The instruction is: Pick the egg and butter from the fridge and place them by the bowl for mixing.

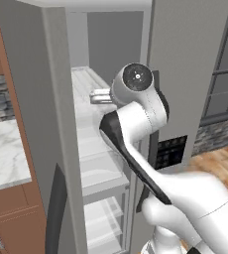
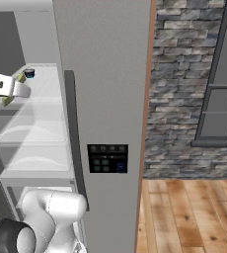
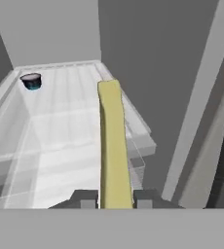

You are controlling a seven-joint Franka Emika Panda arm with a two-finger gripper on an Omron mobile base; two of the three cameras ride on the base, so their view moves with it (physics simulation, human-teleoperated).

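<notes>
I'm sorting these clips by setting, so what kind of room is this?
Most likely a home kitchen. An open grey fridge with pale translucent shelves stands beside brown wooden cupboards under a marble counter. The pincer holds a yellow butter stick over a shelf.

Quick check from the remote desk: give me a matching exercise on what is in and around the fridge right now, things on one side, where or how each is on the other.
Things:
1. butter
2. small dark cup
3. gripper
4. fridge control panel

Place or state:
A. at the back corner of the pale shelf
B. on the outside of the grey door, dark with small buttons
C. shut on the yellow stick
D. sticking out from between the two fingers, above the shelf

Pairs: 1-D, 2-A, 3-C, 4-B
</notes>
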